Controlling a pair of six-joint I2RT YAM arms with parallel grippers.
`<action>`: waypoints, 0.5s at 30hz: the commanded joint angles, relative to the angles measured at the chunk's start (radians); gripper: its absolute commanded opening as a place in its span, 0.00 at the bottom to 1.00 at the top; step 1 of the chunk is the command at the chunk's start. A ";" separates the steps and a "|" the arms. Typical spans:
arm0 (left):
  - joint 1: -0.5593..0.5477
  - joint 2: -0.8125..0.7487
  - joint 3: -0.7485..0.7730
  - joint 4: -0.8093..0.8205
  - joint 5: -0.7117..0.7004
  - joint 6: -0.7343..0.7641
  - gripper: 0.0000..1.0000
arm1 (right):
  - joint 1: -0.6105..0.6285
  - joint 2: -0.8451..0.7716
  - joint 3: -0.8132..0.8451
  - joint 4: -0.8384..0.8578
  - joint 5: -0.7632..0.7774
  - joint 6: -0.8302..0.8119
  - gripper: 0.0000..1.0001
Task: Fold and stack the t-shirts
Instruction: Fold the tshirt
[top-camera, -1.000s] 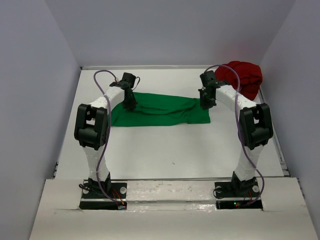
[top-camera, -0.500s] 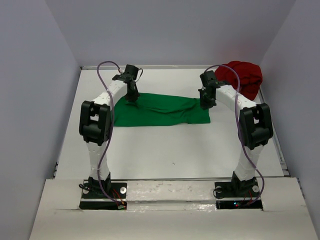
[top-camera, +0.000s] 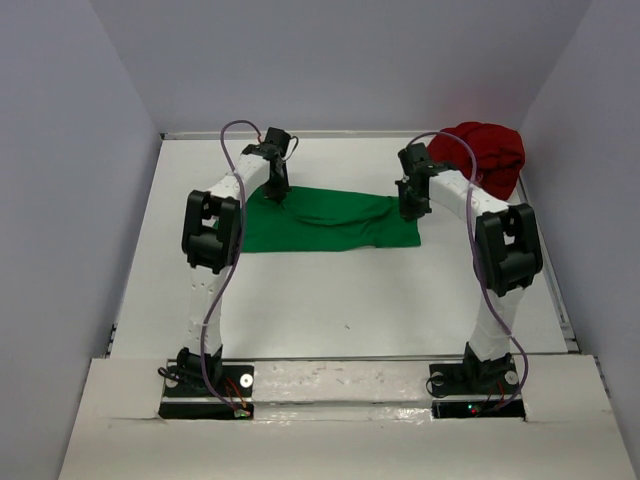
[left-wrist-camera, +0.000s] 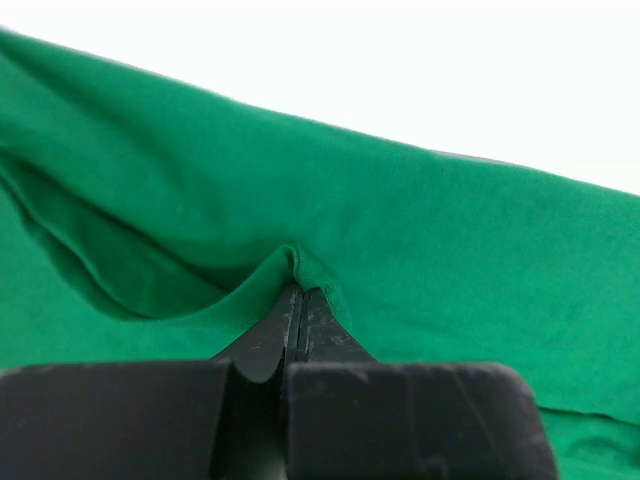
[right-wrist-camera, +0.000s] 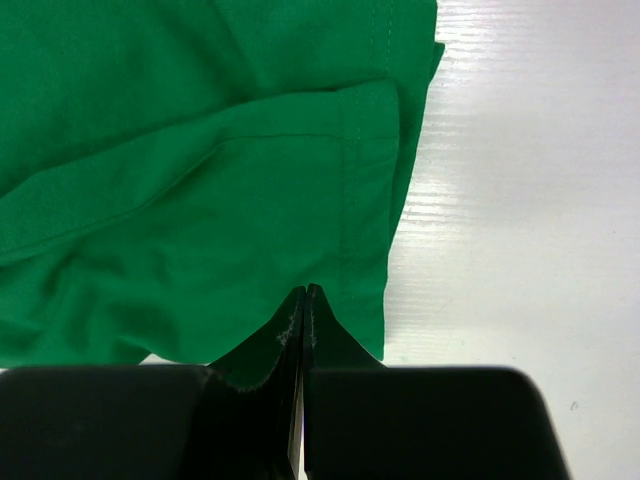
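The bright green t-shirt (top-camera: 330, 218) lies spread across the far middle of the table. My left gripper (top-camera: 275, 190) is shut on a raised fold of it near its far left part; the pinched ridge of cloth shows at the fingertips in the left wrist view (left-wrist-camera: 298, 285). My right gripper (top-camera: 410, 205) is shut at the shirt's right end, its tips just above the green cloth (right-wrist-camera: 200, 200) close to the stitched hem. The dark red t-shirt (top-camera: 487, 155) sits bunched in the far right corner, apart from both grippers.
White table (top-camera: 340, 300) with grey walls on the left, back and right. The right wall stands just behind the red pile. Purple cables loop over both arms.
My left gripper has moved right and toward the back, dragging the green shirt's left end rightward, so the shirt looks shorter. The right gripper has stayed put.
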 joint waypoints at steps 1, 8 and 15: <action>-0.010 0.018 0.082 -0.031 0.033 0.050 0.01 | -0.001 0.018 0.054 0.009 0.004 -0.001 0.00; -0.010 0.020 0.095 -0.048 -0.051 0.039 0.25 | -0.001 0.054 0.094 0.008 0.048 -0.008 0.19; -0.011 -0.028 0.066 -0.048 -0.103 0.027 0.55 | -0.001 0.116 0.181 -0.012 0.076 -0.019 0.27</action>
